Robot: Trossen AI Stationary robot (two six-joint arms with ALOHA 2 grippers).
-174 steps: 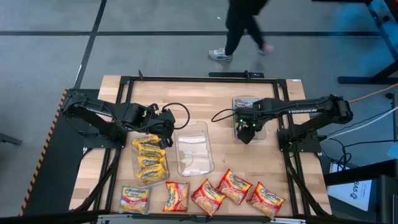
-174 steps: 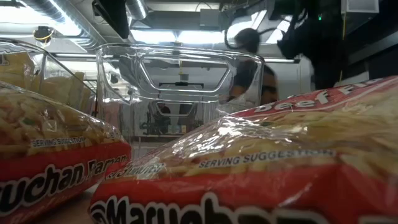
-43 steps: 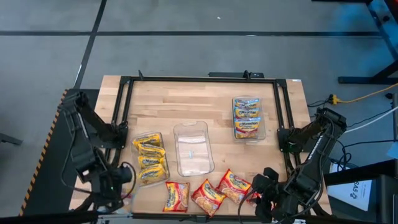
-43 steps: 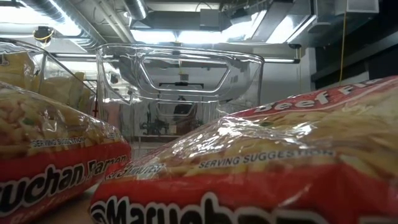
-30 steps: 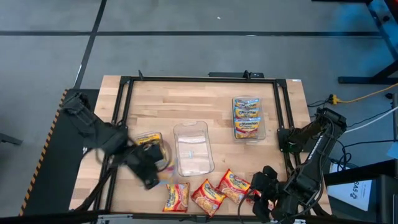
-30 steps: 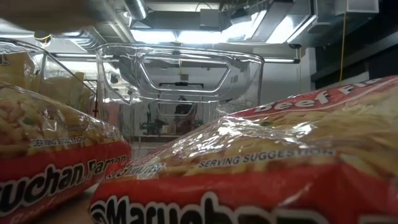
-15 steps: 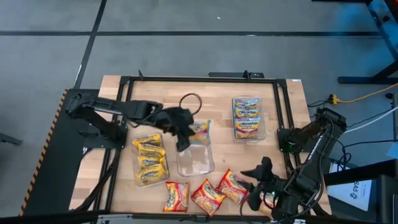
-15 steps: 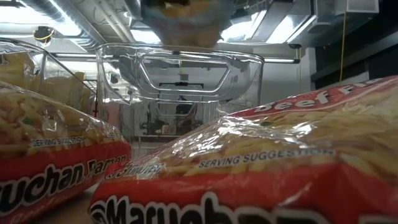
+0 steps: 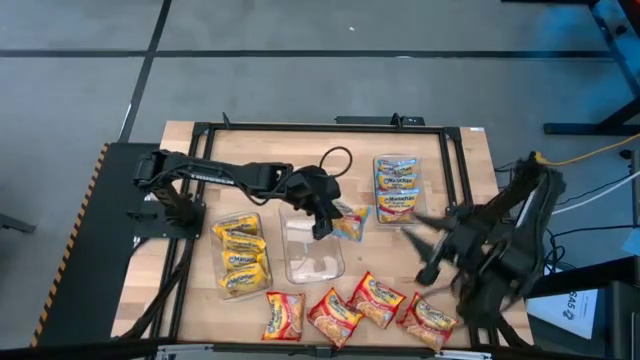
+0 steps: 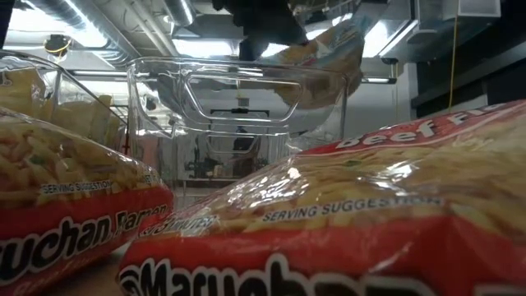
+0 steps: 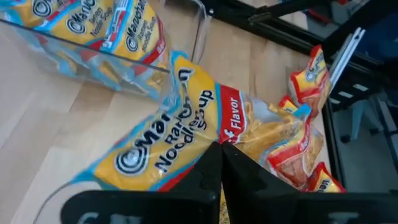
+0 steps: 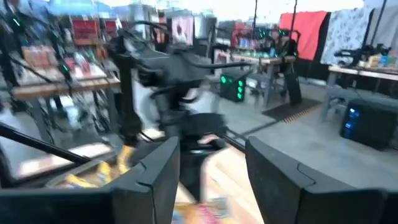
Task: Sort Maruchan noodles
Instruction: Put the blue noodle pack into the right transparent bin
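Note:
My left gripper [image 9: 323, 216] reaches in from the table's left and is shut on a yellow, blue-edged Maruchan noodles packet [image 9: 350, 222] above the right rim of the middle clear tray [image 9: 310, 262]. In the low view that packet [image 10: 325, 57] hangs behind the tray. Yellow packets lie in the left tray [image 9: 240, 256], and blue-edged ones in the far right tray [image 9: 398, 188]. Several red-orange packets [image 9: 335, 317] lie along the near edge. At the table's right, my right gripper [image 9: 425, 248] hangs open in the air with nothing between its fingers. My left gripper pinches the packet between its two fingers at the edge beside its red flavor band [image 11: 225, 132]. The fingers come slanting down from the table's left. The packet sticks out beyond the fingertips toward the right, tilted and lifted clear above the middle tray.
The three clear trays stand in the middle of the wooden table, inside a black frame [image 9: 200, 135]. Bare wood lies at the far side between the trays. The left arm's cable [image 9: 335, 160] loops above it. Two red-orange packets [image 10: 345, 222] fill the low view's foreground.
My left gripper has swung from the near left of the table, past the left tray, toward the far right. It stays shut and has carried the blue-edged packet clear over the middle tray. My right gripper has risen from the near right corner, tipped up level and stayed open.

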